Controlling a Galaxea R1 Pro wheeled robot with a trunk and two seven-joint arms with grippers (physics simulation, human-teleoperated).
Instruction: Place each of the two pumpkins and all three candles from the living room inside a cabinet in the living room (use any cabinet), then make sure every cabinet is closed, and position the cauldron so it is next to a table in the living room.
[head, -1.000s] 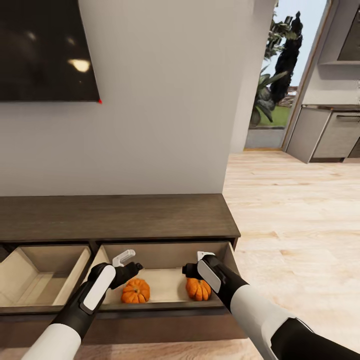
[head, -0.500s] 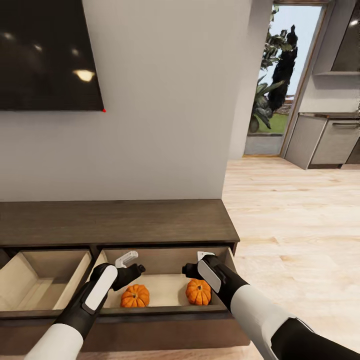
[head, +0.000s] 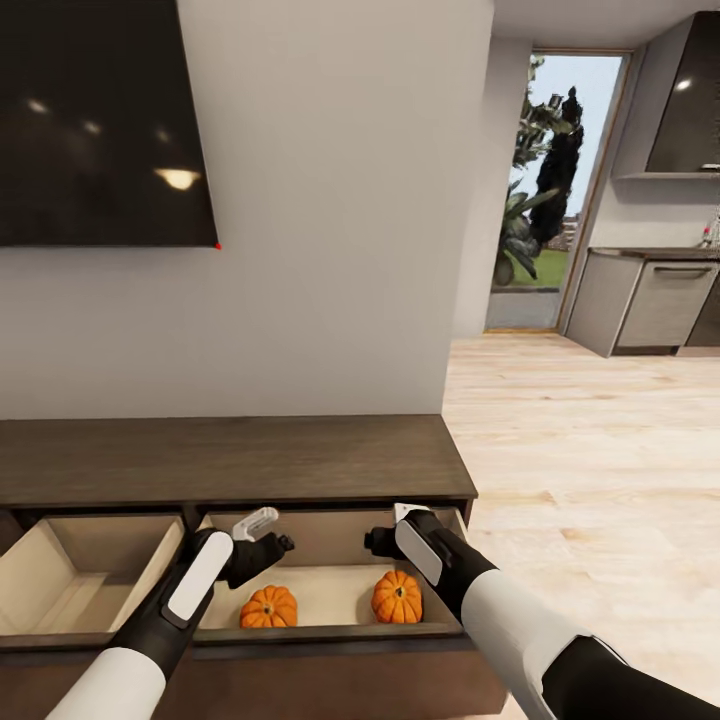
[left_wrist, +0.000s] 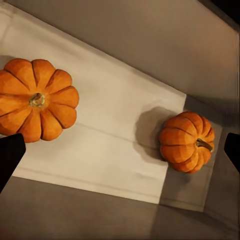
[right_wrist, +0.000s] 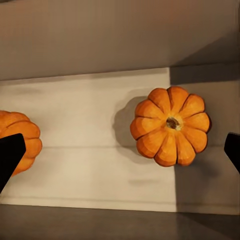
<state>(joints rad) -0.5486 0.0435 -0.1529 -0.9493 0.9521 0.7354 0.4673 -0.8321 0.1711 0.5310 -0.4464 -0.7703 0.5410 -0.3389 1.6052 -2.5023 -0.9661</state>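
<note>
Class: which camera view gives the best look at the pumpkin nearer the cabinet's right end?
The right wrist view: that pumpkin is whole, seen top-down, stem included. The left wrist view shows it tilted; the head view shows it small in the drawer.

I see no words, numbers or signs here. The dark screen (head: 100, 120) on the wall has no writing on it, and the two pumpkins (head: 269, 607) have no labels at all.

Two squat ribbed bright-orange pumpkins (head: 269, 607) (head: 397, 597) lie on a pale beige drawer floor (head: 325, 590) within a dark-brown wooden cabinet (head: 230, 460).
</note>
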